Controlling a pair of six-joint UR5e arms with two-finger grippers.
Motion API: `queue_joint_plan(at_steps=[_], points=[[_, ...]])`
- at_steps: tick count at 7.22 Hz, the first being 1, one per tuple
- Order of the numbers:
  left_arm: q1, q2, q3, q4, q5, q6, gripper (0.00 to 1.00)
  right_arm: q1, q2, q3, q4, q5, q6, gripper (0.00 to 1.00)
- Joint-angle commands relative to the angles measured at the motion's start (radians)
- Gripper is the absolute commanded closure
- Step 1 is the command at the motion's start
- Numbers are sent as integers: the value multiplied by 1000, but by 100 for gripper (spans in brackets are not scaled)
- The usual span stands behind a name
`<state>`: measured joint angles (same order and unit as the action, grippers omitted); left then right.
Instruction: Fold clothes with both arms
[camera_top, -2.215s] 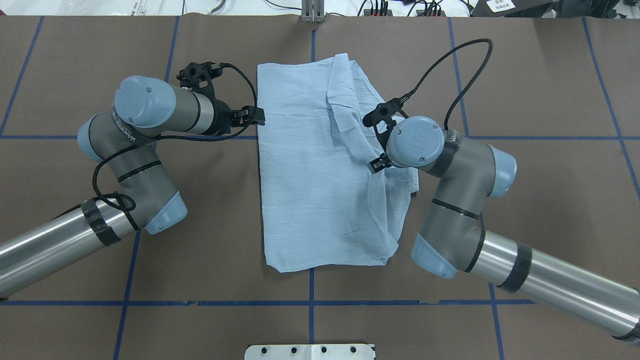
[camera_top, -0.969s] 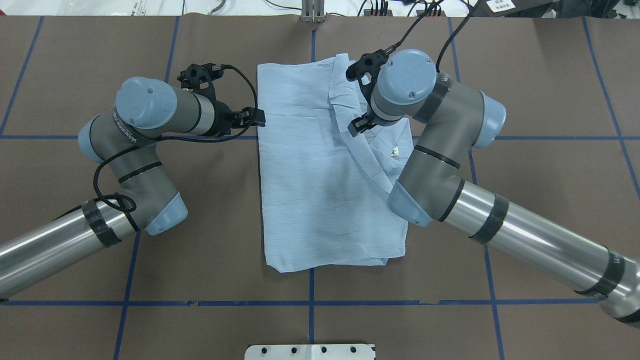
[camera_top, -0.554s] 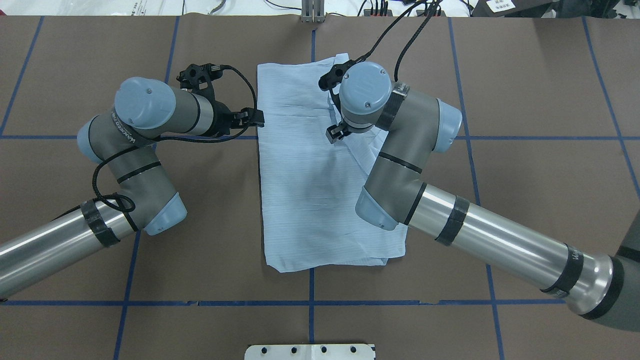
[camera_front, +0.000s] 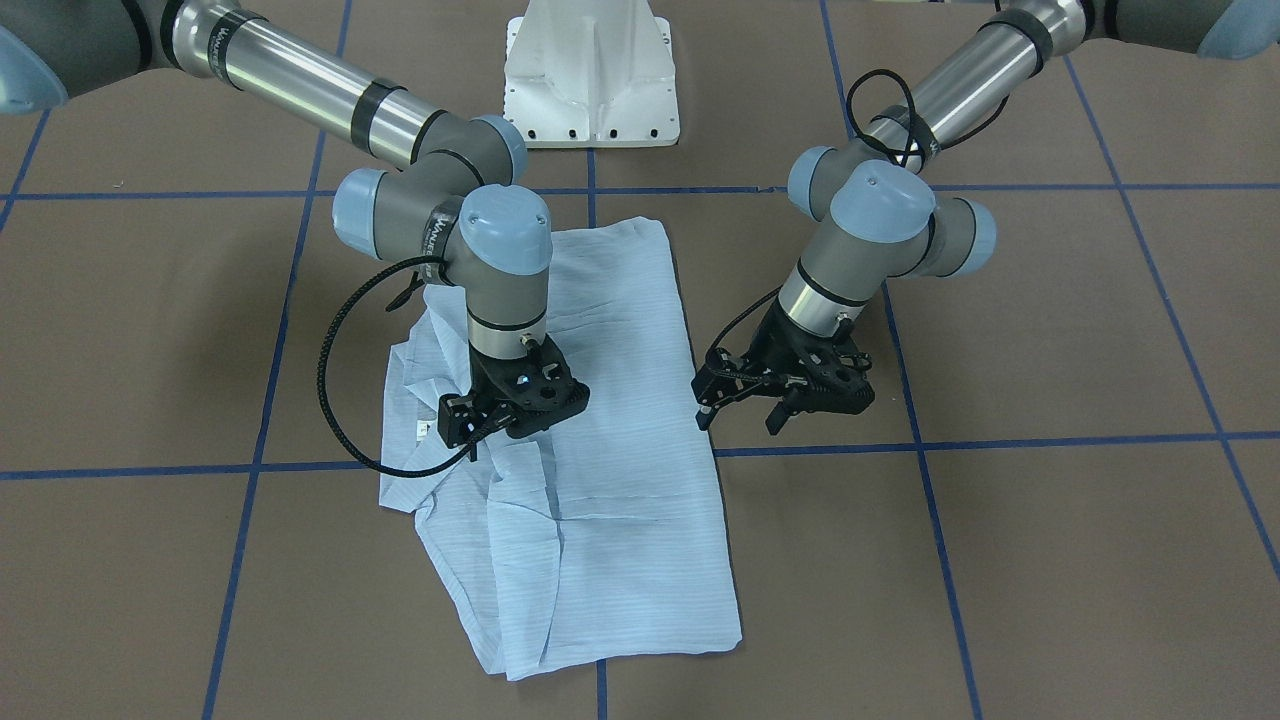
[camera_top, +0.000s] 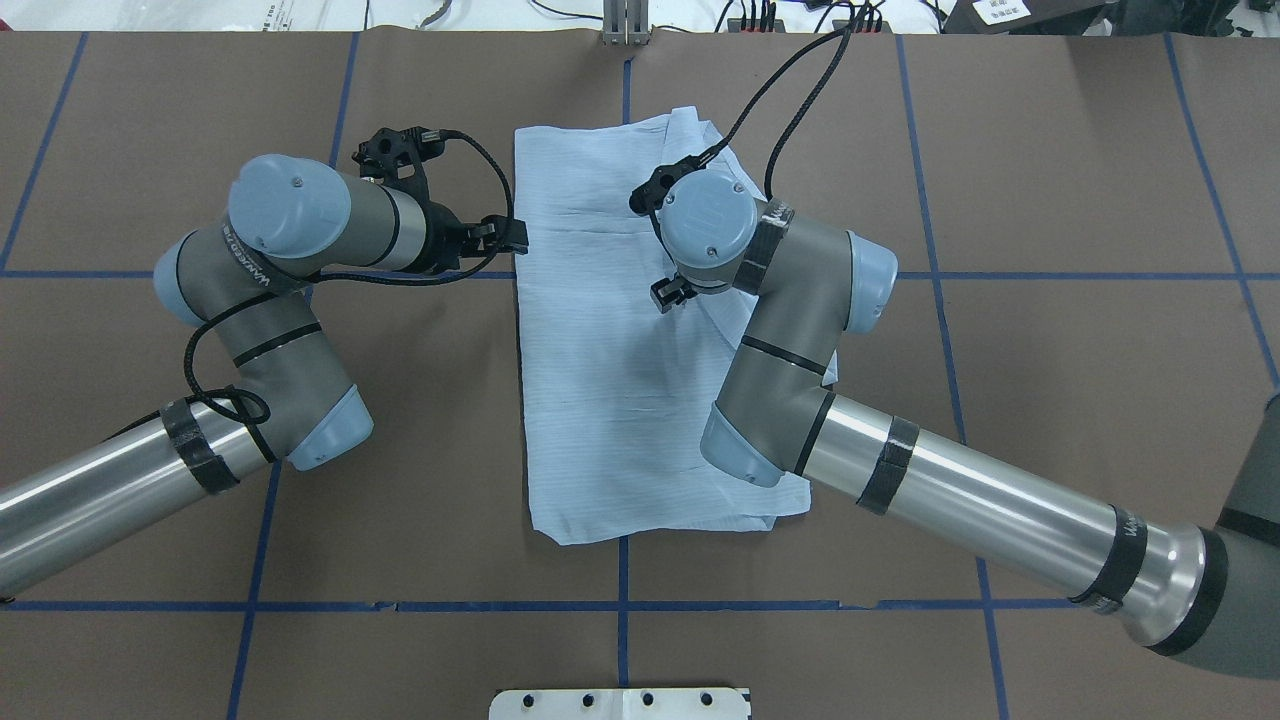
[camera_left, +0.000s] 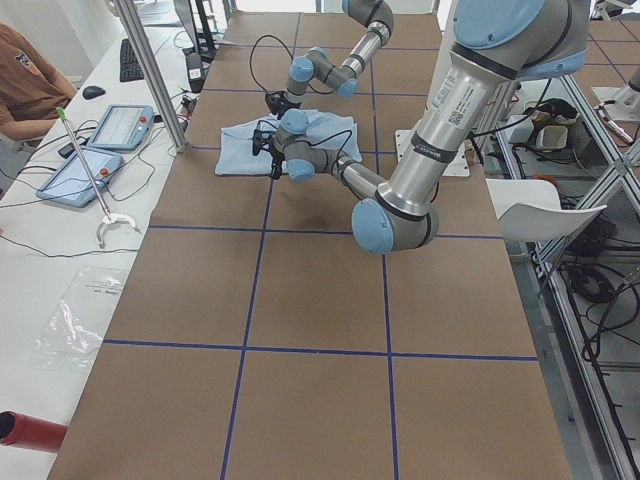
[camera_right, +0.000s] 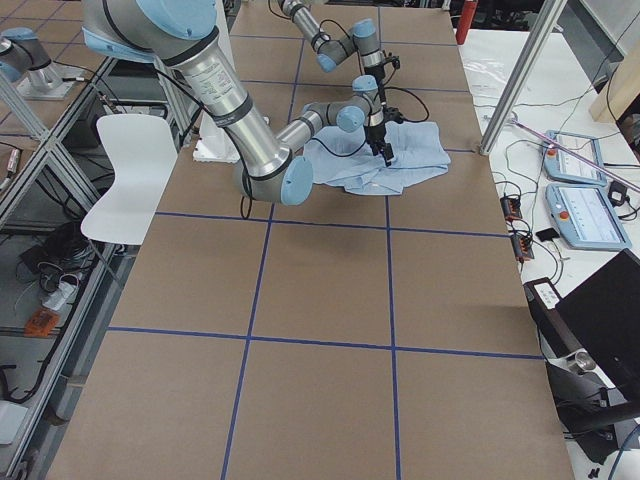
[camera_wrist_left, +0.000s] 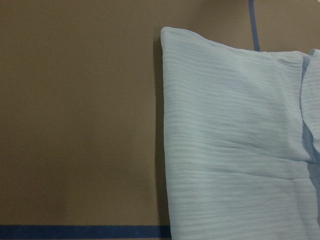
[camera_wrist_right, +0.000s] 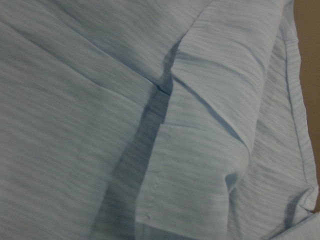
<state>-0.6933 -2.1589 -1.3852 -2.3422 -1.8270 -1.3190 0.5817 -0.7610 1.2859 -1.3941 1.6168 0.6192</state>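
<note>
Light-blue striped shirt (camera_front: 620, 500) lies folded into a rough rectangle in the middle of the brown table (camera_front: 1000, 550), across a blue tape line (camera_front: 1050, 442); its side toward the right arm is rumpled, with a loose flap doubled over the body; the right gripper (camera_front: 480, 425) points down onto that rumpled part, low against the cloth, and I cannot tell whether its jaws are pinching fabric or parted; the left gripper (camera_front: 740, 415) hovers just beside the shirt's opposite straight edge, over bare table, fingers spread and grasping nothing; a white pedestal (camera_front: 590, 70) stands beyond the shirt.
</note>
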Motion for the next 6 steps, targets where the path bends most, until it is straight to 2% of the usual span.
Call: queue_joint_plan(at_steps=[1, 4, 6], points=[[2, -4, 0, 0, 0, -5, 0, 3, -11, -2, 3, 0, -1, 0], [2, -9, 0, 3, 0, -8, 0, 29, -29, 0, 6, 3, -9, 0], [3, -15, 0, 6, 0, -9, 0, 93, -32, 4, 4, 37, -42, 0]])
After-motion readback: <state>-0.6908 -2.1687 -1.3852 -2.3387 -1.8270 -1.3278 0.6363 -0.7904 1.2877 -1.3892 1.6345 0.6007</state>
